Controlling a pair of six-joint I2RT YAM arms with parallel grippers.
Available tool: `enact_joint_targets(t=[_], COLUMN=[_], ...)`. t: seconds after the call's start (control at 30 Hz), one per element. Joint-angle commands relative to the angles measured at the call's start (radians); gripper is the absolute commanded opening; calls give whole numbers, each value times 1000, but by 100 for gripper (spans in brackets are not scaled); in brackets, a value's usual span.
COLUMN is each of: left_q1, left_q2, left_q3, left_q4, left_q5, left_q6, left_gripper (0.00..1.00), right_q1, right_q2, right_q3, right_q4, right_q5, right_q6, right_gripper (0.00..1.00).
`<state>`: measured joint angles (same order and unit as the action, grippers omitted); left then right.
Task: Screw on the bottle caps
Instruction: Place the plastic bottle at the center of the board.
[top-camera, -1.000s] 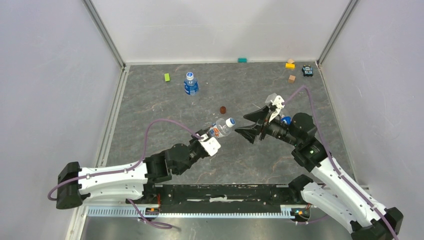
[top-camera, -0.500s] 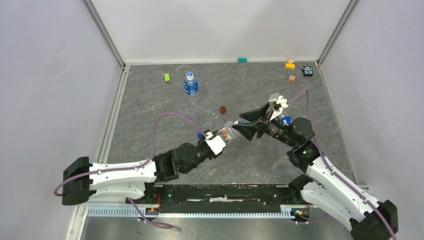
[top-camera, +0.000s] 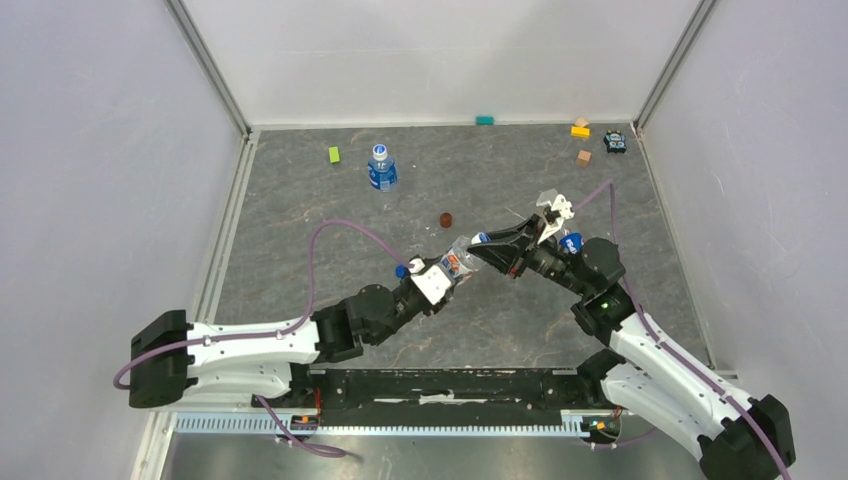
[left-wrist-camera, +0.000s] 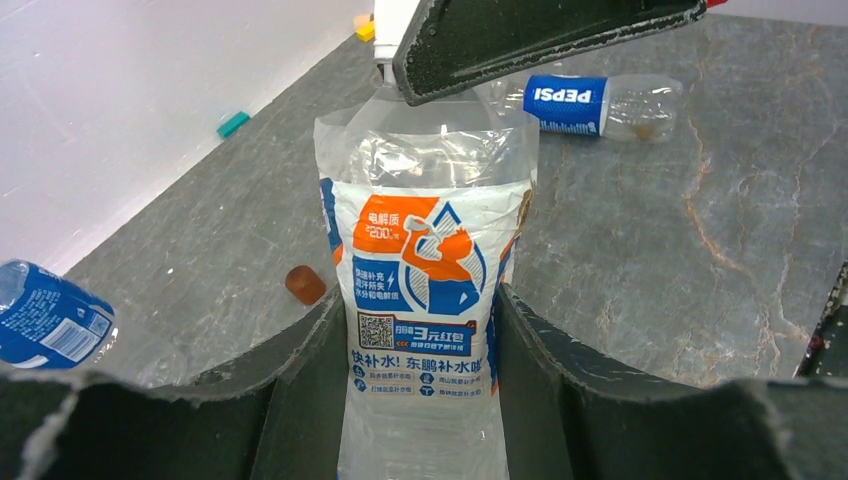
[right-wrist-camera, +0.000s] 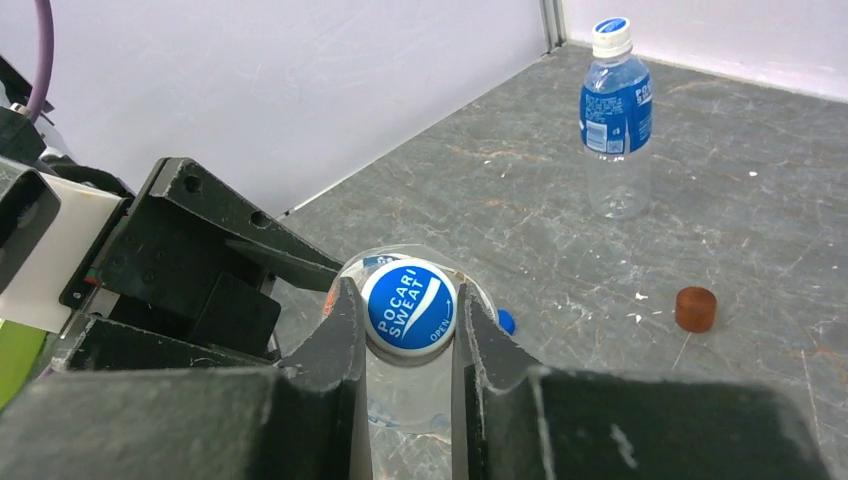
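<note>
Here the left gripper (left-wrist-camera: 418, 318) grasps the bottle (left-wrist-camera: 425, 200) by its label, above the middle of the table (top-camera: 300, 220). At the bottle's top end sits the cap (right-wrist-camera: 408, 305), pinched tight between the fingers of the right gripper (top-camera: 484, 244).

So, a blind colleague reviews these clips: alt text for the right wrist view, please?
The right claw is shut on a round blue-and-white plastic cap atop a clear plastic bottle. Beyond are a capped blue-labelled bottle and a small red-brown disc.
</note>
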<state>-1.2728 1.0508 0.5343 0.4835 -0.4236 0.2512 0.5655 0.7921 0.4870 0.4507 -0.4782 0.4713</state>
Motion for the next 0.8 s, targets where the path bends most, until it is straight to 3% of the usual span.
enact_joint_targets(t=[0.0,0.07,0.2,0.33,0.4,0.5,0.67,0.77], left_q1=[3,3,6,12,21,50,159,279], left_q2=[14,15,9,-7,-41,-100,-177,-195], left_q3=[38,20,-53,-100,-107,-71,58,143], left_q4=[106,120,185,187,144,-31,-464,-711], left_q5=[-10,-25,-67,-114,-151,-187,-293,-243], left_q6=[-26,-21,-18,-35,-61,-117,-365,-461], left_gripper=[12,27,69,94,100,100,100,100], right_q1=[2,2,1,0,-2,-13,-65,-110], right_q2=[1,20,67,160,224,313,463,563], right_q3=[15,44,105,212,284,370,499,574], right_q4=[38,2,-34,-107,-150,-170,-171,-170], right_q5=[22,23,42,92,120,174,230,218], right_q6=[-51,-109,-220,-348,-428,-515,-597,-597], right_gripper=[0,0,0,0,0,0,0,0])
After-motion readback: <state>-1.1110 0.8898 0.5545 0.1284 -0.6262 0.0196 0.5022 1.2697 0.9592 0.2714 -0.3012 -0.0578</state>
